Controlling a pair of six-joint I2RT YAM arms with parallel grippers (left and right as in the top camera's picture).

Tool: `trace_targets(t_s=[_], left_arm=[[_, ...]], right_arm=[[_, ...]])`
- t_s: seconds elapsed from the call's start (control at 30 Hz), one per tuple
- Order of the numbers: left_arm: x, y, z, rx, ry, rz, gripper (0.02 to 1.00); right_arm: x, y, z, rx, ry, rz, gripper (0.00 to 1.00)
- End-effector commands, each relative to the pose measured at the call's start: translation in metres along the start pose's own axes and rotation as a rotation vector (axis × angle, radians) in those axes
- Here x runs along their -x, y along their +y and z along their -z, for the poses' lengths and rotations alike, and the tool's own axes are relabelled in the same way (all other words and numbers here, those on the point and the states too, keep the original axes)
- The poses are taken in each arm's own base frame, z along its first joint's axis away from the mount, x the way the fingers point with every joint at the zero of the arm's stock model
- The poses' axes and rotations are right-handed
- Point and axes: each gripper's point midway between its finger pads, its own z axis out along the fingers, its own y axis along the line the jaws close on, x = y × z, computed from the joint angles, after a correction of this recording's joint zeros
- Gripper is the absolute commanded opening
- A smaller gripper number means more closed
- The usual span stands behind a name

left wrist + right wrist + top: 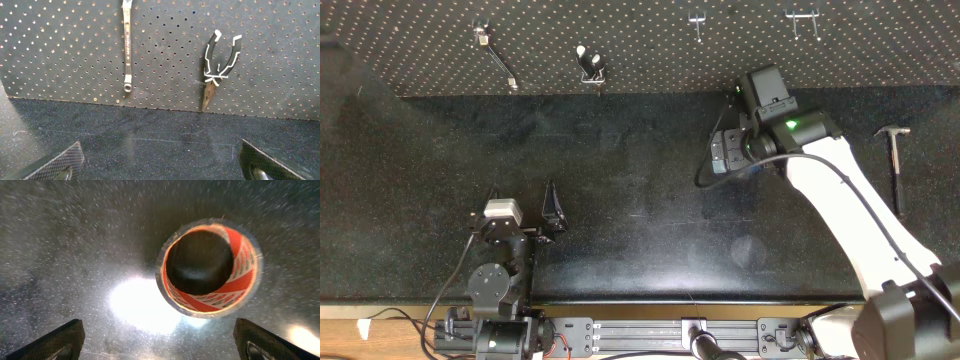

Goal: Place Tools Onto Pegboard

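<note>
Robot arms at a counter (640, 230) below a pegboard (60, 50).
The right gripper (165, 345), wide open and empty, hangs over a tape roll (210, 299) on the counter; the left gripper (160, 165) is open, empty. A wrench (127, 47) and pliers (216, 70) hang on the pegboard; a hammer (896, 170) lies aside.

one wrench (127, 47), one pliers (216, 67), one hammer (896, 170), one tape roll (209, 267).
</note>
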Motion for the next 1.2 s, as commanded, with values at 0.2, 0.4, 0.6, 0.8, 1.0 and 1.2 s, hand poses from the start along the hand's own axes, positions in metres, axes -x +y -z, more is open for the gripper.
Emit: trace_targets(t_s=[0.2, 0.4, 0.6, 0.8, 1.0, 1.2], left_arm=[[-0.001, -0.001, 0.0, -0.006, 0.003, -0.005, 0.996], [-0.001, -0.001, 0.0, -0.007, 0.003, -0.005, 0.996], [-0.001, -0.001, 0.0, -0.007, 0.003, -0.005, 0.996], [-0.001, -0.001, 0.0, -0.006, 0.003, -0.005, 0.996], [-0.001, -0.001, 0.0, -0.007, 0.003, -0.005, 0.996], [-0.001, -0.001, 0.0, -0.006, 0.003, -0.005, 0.996]], right_arm=[[0.006, 0.009, -0.036, 0.03, 0.052, -0.025, 0.976], [0.004, 0.008, -0.05, 0.026, 0.081, -0.027, 0.987], [0.002, 0.007, -0.061, 0.022, 0.101, -0.028, 0.761], [0.012, 0.007, -0.058, 0.021, 0.056, -0.025, 0.08], [0.055, 0.021, -0.001, 0.077, -0.194, -0.001, 0.077], [0.085, 0.056, 0.134, 0.143, -0.619, 0.076, 0.077]])
